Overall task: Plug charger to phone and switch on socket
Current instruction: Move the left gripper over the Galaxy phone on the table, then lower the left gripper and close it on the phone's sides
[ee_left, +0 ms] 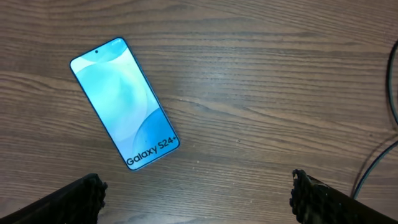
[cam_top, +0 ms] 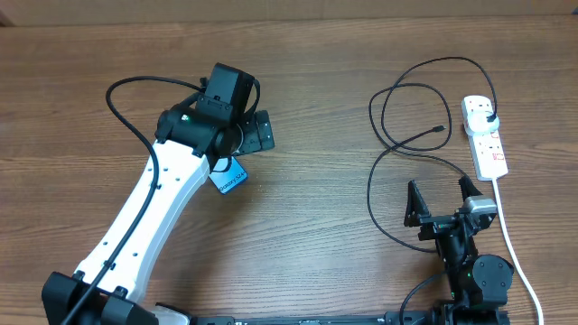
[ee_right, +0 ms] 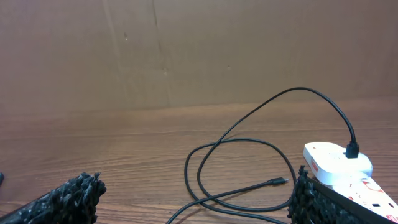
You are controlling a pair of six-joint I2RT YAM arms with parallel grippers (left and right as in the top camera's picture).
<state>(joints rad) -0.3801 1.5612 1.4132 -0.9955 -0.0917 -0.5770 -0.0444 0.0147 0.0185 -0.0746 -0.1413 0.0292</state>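
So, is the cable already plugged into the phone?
No, the phone lies alone on the table, and the cable tip rests apart from it.

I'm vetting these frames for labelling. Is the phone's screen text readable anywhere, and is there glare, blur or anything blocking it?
Left wrist view: the phone is sharp, "Galaxy S24+" legible, no glare; the left gripper's fingers are dark and soft. Overhead view: even light, but the left arm covers most of the phone. Right wrist view: no phone; the charger is crisp, right gripper's fingers blurred.

Even, soft lighting; faint shadows; sharp focus.
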